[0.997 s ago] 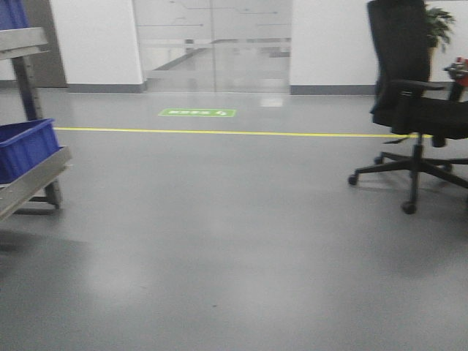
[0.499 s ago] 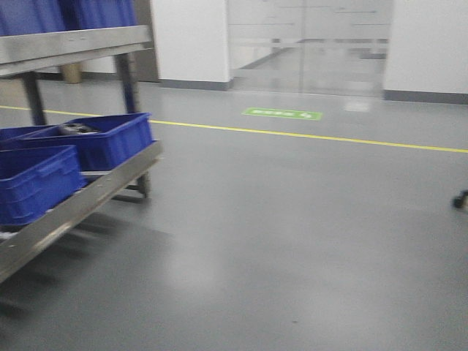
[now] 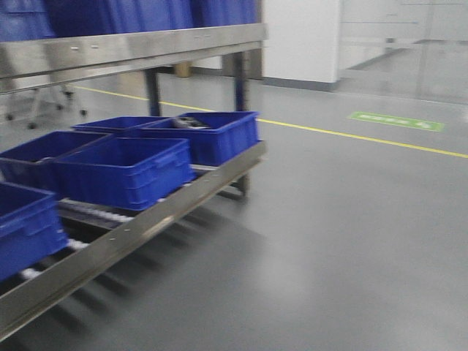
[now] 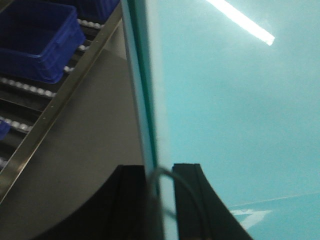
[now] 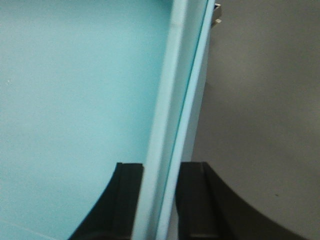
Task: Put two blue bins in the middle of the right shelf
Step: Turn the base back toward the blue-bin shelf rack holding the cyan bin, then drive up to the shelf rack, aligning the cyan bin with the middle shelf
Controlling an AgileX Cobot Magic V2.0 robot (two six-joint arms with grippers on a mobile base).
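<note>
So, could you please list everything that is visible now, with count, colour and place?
lower bins: five, blue, on the rack's rollers; the right-end one holds something dark
upper bins: count unclear, blue, rack top
rack: one, grey metal, left
floor line: one, yellow, right
floor sign: one, green, beyond the line
held bin: one, turquoise in wrist views, between the grippers
left gripper: one, black, clamped on its wall
right gripper: one, black, clamped on its wall
</note>
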